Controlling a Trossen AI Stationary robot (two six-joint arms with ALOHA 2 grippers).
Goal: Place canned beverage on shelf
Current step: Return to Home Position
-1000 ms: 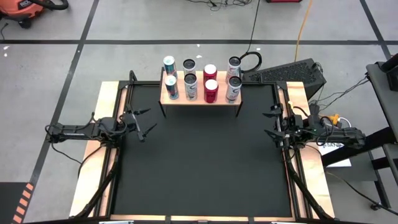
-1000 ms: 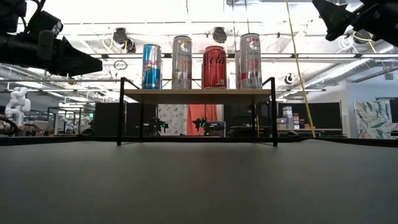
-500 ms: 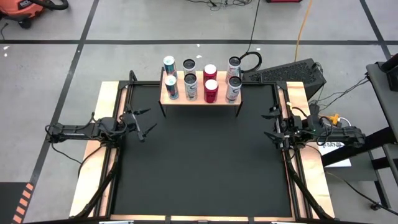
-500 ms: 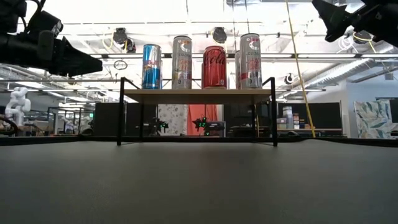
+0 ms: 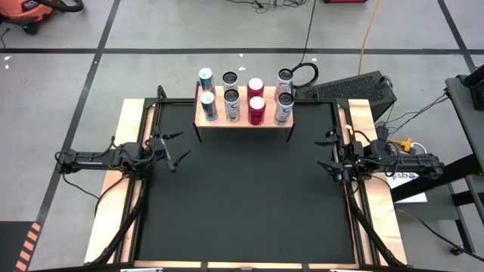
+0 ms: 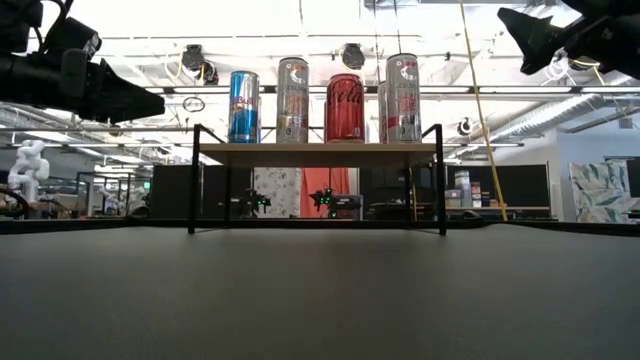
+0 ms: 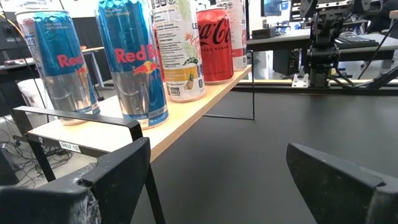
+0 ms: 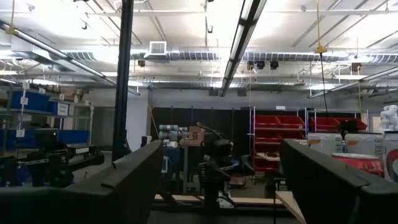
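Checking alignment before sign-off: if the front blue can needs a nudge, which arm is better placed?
Likely left. The left gripper waits open at the table's left edge, nearest the front blue can on the shelf. The right gripper sits at the opposite edge.

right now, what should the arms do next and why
Probably draw both arms back to rest: the shelf holds eight cans in two rows of four, no other can is in view, and the left gripper and right gripper hang open and empty at the sides of the table.
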